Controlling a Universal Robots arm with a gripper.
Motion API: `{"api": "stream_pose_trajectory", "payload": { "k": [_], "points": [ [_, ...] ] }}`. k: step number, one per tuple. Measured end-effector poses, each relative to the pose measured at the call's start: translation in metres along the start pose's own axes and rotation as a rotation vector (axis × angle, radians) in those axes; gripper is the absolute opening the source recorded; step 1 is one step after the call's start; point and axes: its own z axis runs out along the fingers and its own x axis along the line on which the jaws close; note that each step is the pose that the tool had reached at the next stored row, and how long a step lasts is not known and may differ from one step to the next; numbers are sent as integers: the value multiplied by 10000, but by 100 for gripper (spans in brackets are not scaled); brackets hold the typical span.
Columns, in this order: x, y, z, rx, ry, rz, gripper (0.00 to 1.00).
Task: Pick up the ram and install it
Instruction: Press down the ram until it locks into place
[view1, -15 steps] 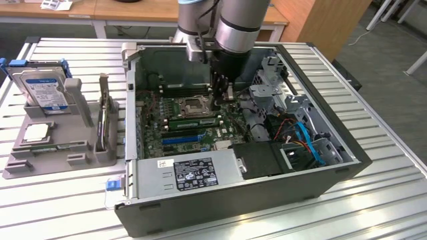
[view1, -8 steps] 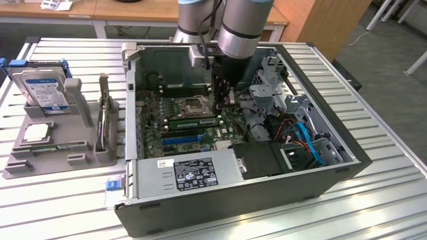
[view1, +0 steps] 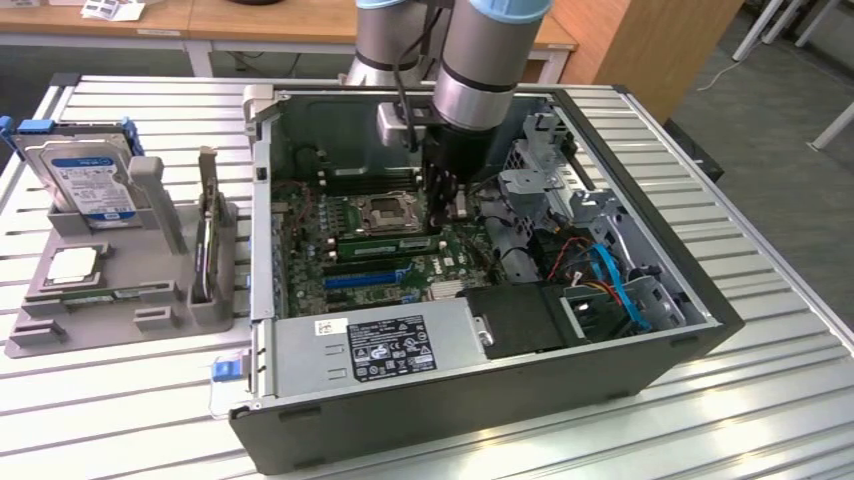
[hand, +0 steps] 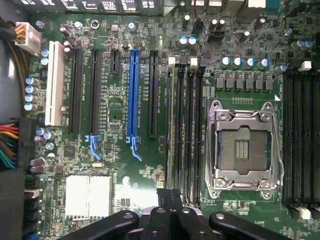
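- Plainly, no brand name can be read: the black label (view1: 388, 345) on the grey power supply (view1: 307, 360) carries white print too small to make out, and the hard drive (view1: 88, 180), standing in a grey holder (view1: 80, 310) well apart from the gripper, wears a blue and white sticker that is equally unreadable.
- White lettering runs along the slots of the motherboard (hand: 115, 110), too fine to read.
- The ram (view1: 387, 243) is a long, thin green stick with dark chips, sitting upright in a memory slot inside the open computer case (view1: 467, 410), one end just below the gripper (view1: 447, 205).
- From the wrist view the ram (hand: 171, 125) shows edge-on as a pale strip in the slot, running straight away from the gripper (hand: 170, 192).
- The black fingers (hand: 161, 210) are closed, tips pressed together with no gap.
- The empty silver processor socket (hand: 243, 145) lies just beside the ram, and a blue card slot (hand: 133, 90) lies on its other side.
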Motion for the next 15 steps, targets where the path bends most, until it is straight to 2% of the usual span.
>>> {"api": "stream_pose_trajectory", "payload": {
  "k": [2, 7, 13, 15],
  "points": [
    [0, -2, 36, 0, -1, 0, 11],
    [-41, -12, 44, 1, -1, -2, 11],
    [-25, -16, 147, -3, 16, 0, 11],
    [-20, -15, 148, -5, 10, 0, 11]
  ]
}}
